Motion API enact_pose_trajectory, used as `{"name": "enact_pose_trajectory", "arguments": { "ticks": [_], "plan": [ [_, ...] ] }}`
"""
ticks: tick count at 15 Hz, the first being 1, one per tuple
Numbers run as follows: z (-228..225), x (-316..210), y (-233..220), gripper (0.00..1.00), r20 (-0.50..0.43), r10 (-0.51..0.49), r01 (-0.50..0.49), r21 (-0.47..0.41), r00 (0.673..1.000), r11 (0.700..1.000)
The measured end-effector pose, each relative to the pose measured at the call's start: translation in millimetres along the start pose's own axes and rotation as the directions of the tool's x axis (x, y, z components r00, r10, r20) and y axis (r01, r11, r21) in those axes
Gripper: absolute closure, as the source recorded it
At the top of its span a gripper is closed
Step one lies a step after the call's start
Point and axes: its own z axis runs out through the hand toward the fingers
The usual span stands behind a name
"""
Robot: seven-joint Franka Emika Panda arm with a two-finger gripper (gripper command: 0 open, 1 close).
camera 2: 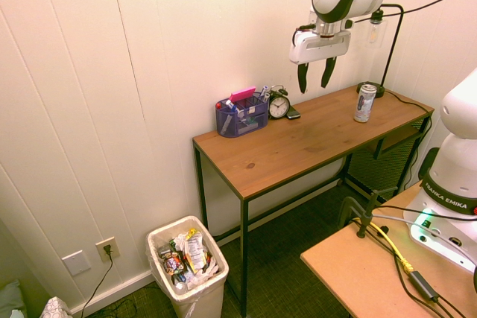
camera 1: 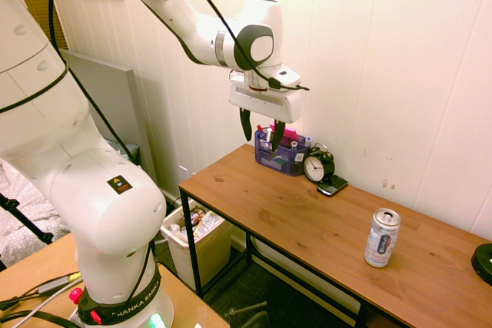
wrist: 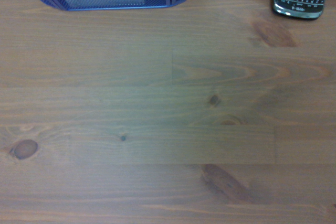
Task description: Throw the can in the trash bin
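The can [camera 1: 382,237] is silver with a dark label and stands upright on the wooden table [camera 1: 292,220]; the second exterior view shows the can [camera 2: 364,103] near the table's right end. My gripper [camera 1: 261,130] hangs open and empty well above the table, near the blue organiser and far from the can; in the second exterior view the gripper [camera 2: 314,77] is up and to the left of the can. The cream-white trash bin [camera 1: 194,255] stands on the floor by the table's end, with colourful litter inside; the trash bin [camera 2: 188,275] also appears in the second exterior view. The wrist view shows mostly bare wood, with the organiser, clock and phone along its top edge.
A blue mesh desk organiser [camera 1: 280,151], a black alarm clock [camera 1: 318,166] and a phone [camera 1: 333,185] sit along the wall edge of the table. A black lamp base [camera 1: 483,260] stands at the far end. A second wooden desk [camera 2: 373,273] lies nearby.
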Motion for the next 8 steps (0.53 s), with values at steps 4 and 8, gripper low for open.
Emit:
{"name": "enact_pose_trajectory", "arguments": {
  "ticks": [4,8],
  "plan": [
    [-2,16,7,0.00,0.021,0.033,-0.033,0.026,0.999,0.999],
    [-1,103,53,0.00,0.032,0.169,-0.170,0.039,0.985,0.985]
  ]
}}
